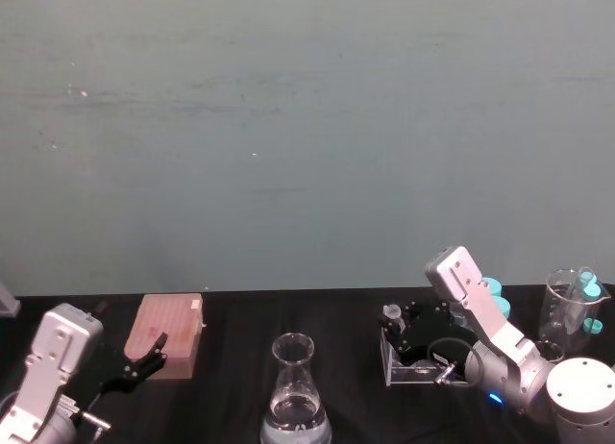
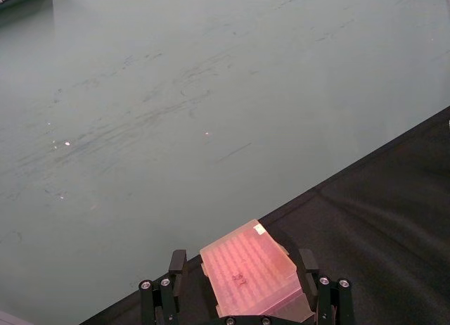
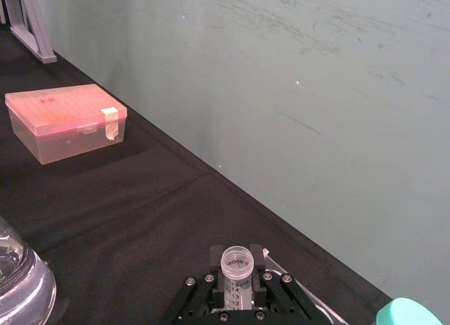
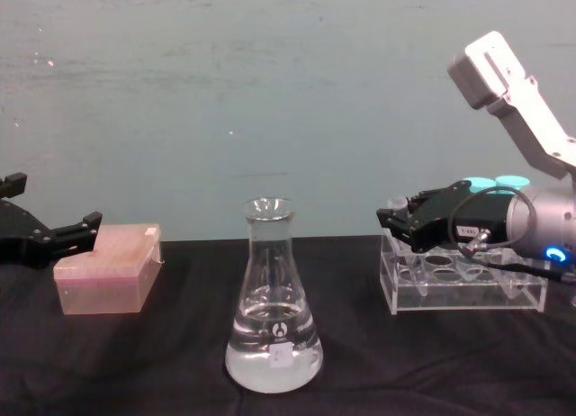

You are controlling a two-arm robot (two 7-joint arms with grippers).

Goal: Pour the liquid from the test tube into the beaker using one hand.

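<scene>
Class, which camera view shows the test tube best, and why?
The right wrist view: the test tube stands close up between the right gripper's fingers, rim and printed graduations readable. In the head and chest views it is a small stub at the clear rack's end.

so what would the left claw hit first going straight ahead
Likely the pink box, just ahead of the open left claw, though depth is unclear. The right claw holds the test tube at the rack.

Bare cloth (image 4: 360,344) lies between the beaker (image 4: 273,317) and the rack (image 4: 463,285), well apart
</scene>
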